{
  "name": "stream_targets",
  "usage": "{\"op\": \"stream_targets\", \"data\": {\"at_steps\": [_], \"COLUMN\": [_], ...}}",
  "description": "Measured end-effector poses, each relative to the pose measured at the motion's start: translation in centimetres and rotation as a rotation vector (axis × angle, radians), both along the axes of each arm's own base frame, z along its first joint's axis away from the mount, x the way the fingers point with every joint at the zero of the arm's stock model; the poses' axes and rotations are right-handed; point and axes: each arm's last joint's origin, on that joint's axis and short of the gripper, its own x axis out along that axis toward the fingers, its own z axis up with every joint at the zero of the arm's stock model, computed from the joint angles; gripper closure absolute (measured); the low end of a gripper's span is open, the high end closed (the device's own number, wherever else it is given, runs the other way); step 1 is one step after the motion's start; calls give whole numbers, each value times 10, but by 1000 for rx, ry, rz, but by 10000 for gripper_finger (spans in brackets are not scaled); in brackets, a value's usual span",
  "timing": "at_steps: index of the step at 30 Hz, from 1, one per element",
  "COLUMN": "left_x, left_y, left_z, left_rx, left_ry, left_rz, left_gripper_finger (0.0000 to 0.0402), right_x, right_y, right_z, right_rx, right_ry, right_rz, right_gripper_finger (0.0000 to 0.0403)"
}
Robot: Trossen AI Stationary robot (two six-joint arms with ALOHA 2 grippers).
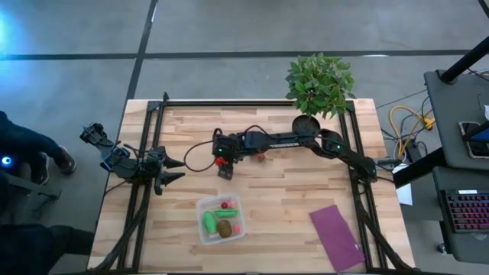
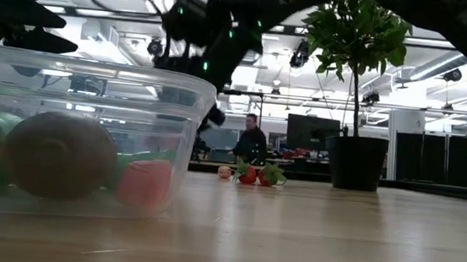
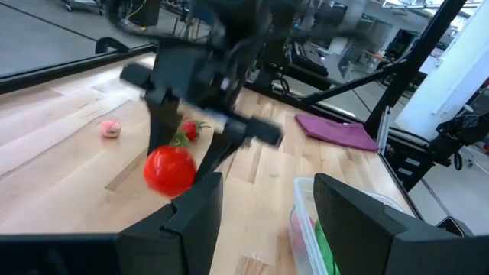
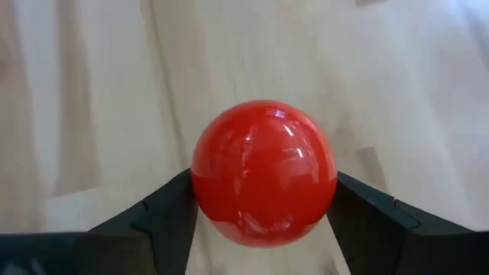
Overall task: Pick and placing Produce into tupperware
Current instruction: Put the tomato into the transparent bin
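— What is seen first, from the surroundings inward?

— A grey floor is seen around a light wooden desk [image 1: 275,145], with a leafy potted plant [image 1: 320,82] at its far edge and a flat purple cloth [image 1: 336,237] laid near the front right corner. In the low view an office is visible beyond the desk, with a person [image 2: 251,141] far back.

— And the arms?

— The right arm is stretched across the middle of the desk. Its hand [image 1: 224,169] is closed on a red ball [image 4: 263,173], which is pinched between the two dark fingers [image 4: 164,218] above bare wood (the ball is lifted clear of the surface, as the left wrist view shows). The left hand [image 1: 172,169] is parked at the desk's left edge, its fingers spread apart and nothing between them.

— Where is the rest of the produce?

— The clear tupperware [image 1: 221,218] is placed near the front edge, close to the held ball. Inside, a green piece [image 1: 209,222], a brown oval [image 1: 225,228] and small red bits are seen. Two strawberries [image 3: 189,130] and a pink bit [image 3: 111,128] are left out on the desk.
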Motion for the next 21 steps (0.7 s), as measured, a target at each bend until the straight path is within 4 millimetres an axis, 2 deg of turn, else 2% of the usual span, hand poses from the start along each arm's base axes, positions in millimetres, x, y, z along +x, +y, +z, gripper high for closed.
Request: {"op": "stream_targets", "data": {"at_steps": [6,8,11,15,21], "left_x": [0,0,0,0,0], "left_y": [0,0,0,0,0], "left_z": [0,0,0,0,0], "left_rx": [0,0,0,-1,1], "left_ry": [0,0,0,-1,0], "left_rz": [0,0,0,0,0], "left_gripper_finger": [210,210,210,210,210], "right_x": [-14,-22,-39,-50,-35], "right_y": [11,20,42,71,100], "right_z": [55,77,98,102,93], "right_rx": [-13,-15,34,113,203], "right_ry": [156,207,230,239,113], "right_rz": [65,104,190,228,209], "right_gripper_finger": [148,147,146,145,145]}}
